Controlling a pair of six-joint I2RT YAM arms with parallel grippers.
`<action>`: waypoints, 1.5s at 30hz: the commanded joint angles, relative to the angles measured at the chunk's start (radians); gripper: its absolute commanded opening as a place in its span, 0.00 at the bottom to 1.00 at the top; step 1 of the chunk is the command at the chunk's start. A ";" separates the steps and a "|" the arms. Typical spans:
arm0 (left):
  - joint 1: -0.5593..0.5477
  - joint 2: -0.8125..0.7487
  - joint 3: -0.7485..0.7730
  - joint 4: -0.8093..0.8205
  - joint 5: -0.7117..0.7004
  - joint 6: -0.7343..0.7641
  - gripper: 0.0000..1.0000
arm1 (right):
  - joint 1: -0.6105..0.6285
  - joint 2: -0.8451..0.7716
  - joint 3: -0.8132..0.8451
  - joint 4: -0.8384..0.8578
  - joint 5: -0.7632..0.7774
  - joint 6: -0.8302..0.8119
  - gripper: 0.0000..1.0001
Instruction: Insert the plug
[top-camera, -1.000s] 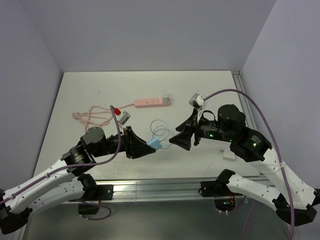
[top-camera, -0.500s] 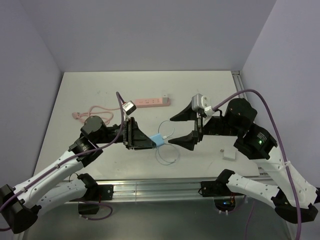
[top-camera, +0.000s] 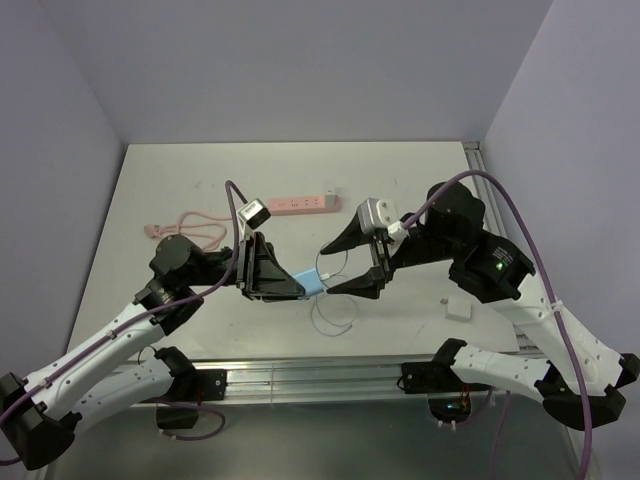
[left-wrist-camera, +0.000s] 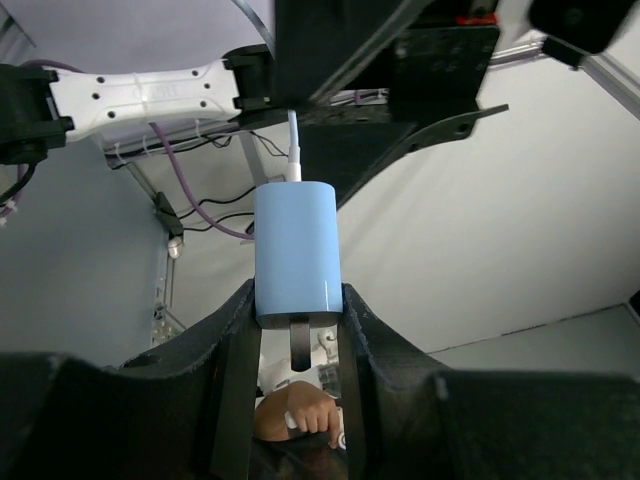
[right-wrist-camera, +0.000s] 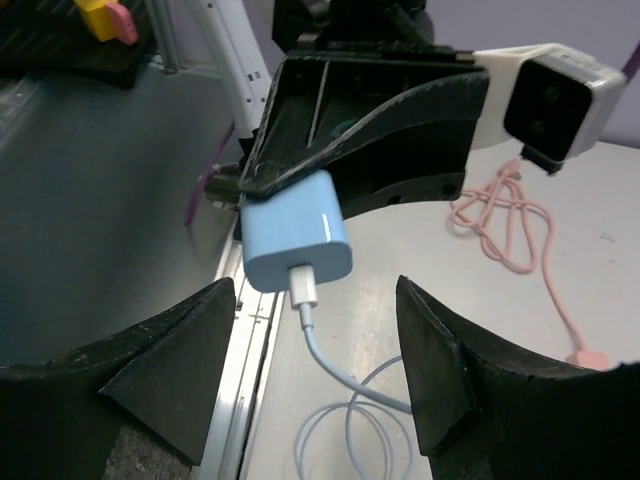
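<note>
We hold the plug (top-camera: 312, 281) over the table (top-camera: 170, 190), pinched in our left gripper (top-camera: 296, 286), with the strip (top-camera: 303, 204) at its 12 o'clock. Our right gripper (top-camera: 331, 269) gapes wide at the plug's 3 o'clock, not touching it.

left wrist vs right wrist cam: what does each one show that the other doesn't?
Only the left wrist: the plug seen from its side, with a metal prong showing below it between the left fingers. Only the right wrist: the cable trailing into loose loops, and the pink cord. Both: the blue plug clamped by the left fingers, with the cable connector at its free end.
</note>
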 joint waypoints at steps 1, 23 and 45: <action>0.004 -0.030 0.022 0.130 0.027 -0.033 0.00 | 0.008 -0.014 -0.017 0.052 -0.087 -0.015 0.72; 0.003 -0.038 0.016 0.215 0.030 -0.053 0.00 | 0.066 0.051 -0.032 0.237 -0.135 0.060 0.70; 0.003 -0.027 -0.014 0.279 0.027 -0.079 0.00 | 0.085 0.034 -0.061 0.374 -0.144 0.126 0.70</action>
